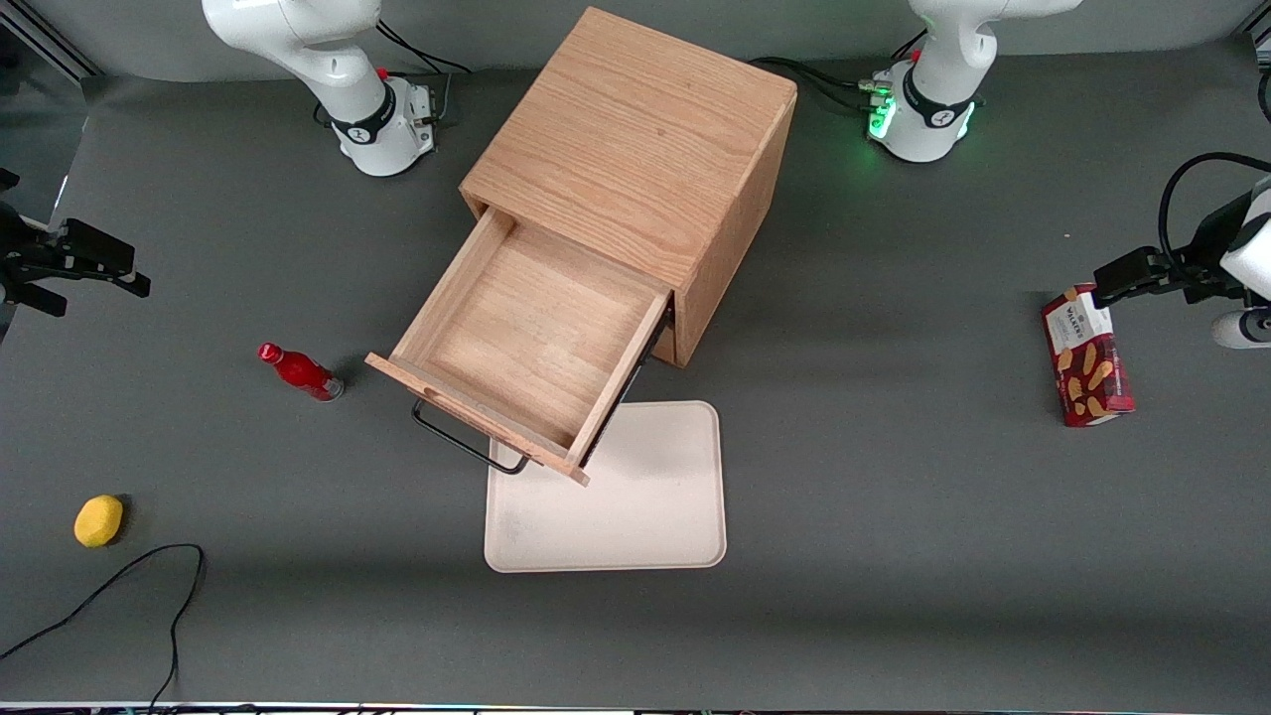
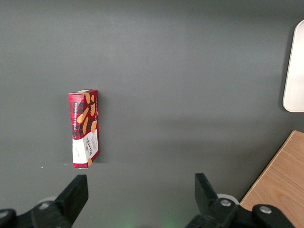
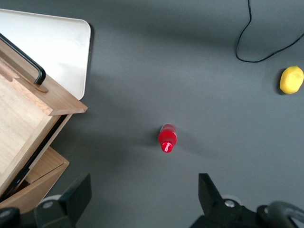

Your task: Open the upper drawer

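Note:
The oak cabinet (image 1: 635,139) stands mid-table. Its upper drawer (image 1: 526,338) is pulled far out toward the front camera and is empty inside. The thin black bar handle (image 1: 467,447) hangs on the drawer's front. The drawer (image 3: 23,128) and its handle (image 3: 23,59) also show in the right wrist view. My gripper (image 1: 99,288) hovers well away from the drawer, toward the working arm's end of the table, above the mat. It is open and empty (image 3: 142,190), with its fingers wide apart. The lower drawer is hidden under the upper one.
A red bottle (image 1: 298,370) stands on the mat beside the drawer, below my gripper (image 3: 167,137). A yellow lemon (image 1: 98,520) and a black cable (image 1: 119,586) lie nearer the front camera. A white tray (image 1: 645,516) sits under the drawer's front. A cookie box (image 1: 1085,356) lies toward the parked arm's end.

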Robot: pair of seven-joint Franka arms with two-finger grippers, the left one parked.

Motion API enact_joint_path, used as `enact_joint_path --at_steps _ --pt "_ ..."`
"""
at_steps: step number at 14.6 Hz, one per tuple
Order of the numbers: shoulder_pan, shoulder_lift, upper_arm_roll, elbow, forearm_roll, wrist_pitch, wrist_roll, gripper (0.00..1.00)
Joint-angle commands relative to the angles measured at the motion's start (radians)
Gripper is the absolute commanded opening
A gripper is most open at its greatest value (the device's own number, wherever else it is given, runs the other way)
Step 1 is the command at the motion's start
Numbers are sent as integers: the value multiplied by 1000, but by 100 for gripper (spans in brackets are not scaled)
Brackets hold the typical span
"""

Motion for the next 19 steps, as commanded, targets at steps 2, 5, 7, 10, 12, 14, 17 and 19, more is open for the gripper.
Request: enact_joint_path --at_steps 2,5,7,10,12,14,17,19 --pt "-97 -26 54 -47 -9 43 7 100" --pt "-128 -19 70 -50 -20 66 10 100" --pt "-127 -29 106 -53 -64 66 70 100" --pt "-128 -34 134 -51 -66 58 156 100" --pt "-128 -34 134 -48 -61 58 164 100" --pt "-125 -33 127 -44 -57 58 156 100" --pt "-122 -33 123 -39 -58 59 155 100" --pt "-121 -34 126 -39 -63 55 167 100"
